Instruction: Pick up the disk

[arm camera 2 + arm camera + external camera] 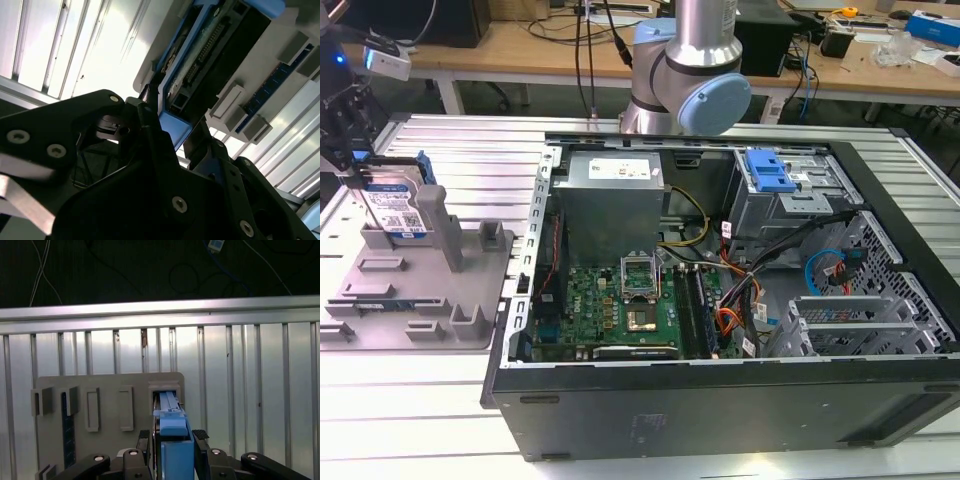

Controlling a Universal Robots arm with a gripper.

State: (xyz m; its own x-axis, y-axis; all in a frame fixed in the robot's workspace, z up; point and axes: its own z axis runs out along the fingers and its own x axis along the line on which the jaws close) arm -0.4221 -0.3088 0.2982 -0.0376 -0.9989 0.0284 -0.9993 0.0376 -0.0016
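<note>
Gripper (172, 439) clamped narrow on the disk (174, 426), w/ fingers (200, 437) against both blue edge rails in the first wrist view. In the exterior view, disk stands upright in grey fixture (420, 290), approx. 9 o'clock of open PC case (720, 410).

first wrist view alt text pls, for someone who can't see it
The black pincer is shut on the disk, whose blue edge stands upright in a slot of the grey fixture. The fixture lies on a ribbed metal table.
</note>
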